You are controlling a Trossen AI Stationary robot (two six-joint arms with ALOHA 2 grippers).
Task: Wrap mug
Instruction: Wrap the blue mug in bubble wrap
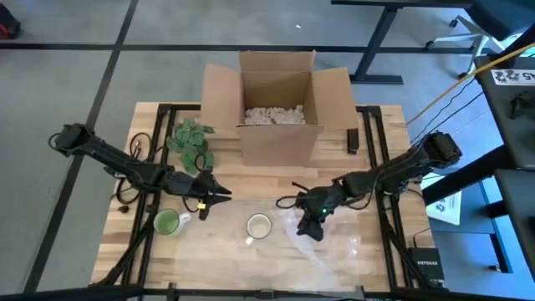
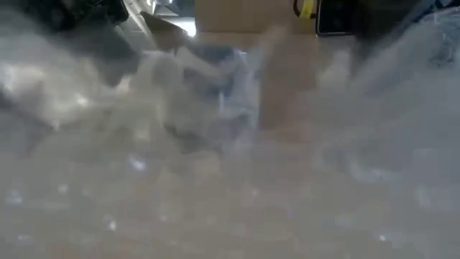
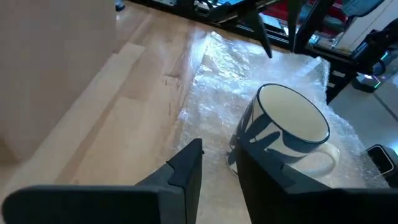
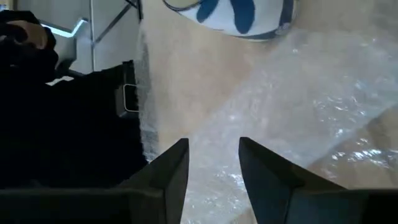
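Observation:
A white mug with blue markings point(image 1: 258, 226) point(image 3: 287, 127) stands upright with its base on a clear bubble-wrap sheet point(image 1: 326, 241) point(image 3: 249, 68), which lies flat on the wooden table. My left gripper point(image 1: 224, 197) point(image 3: 219, 177) is open, just left of the mug and pointing at it. My right gripper point(image 1: 311, 231) point(image 4: 213, 163) is open and points down over the sheet, right of the mug point(image 4: 239, 15). In the low view the wrap point(image 2: 230, 180) fills the foreground and blurs the mug. My right gripper's fingertips point(image 4: 175, 163) stand low over the bubble wrap point(image 4: 214, 134), which shows in the gap between them. I cannot tell whether they touch it. My left gripper touches nothing.
An open cardboard box point(image 1: 280, 109) holding packing filler stands at the far middle. A green plant point(image 1: 191, 140) lies left of it, and a green mug point(image 1: 170, 222) sits near the left front. A small dark object point(image 1: 353, 140) lies right of the box.

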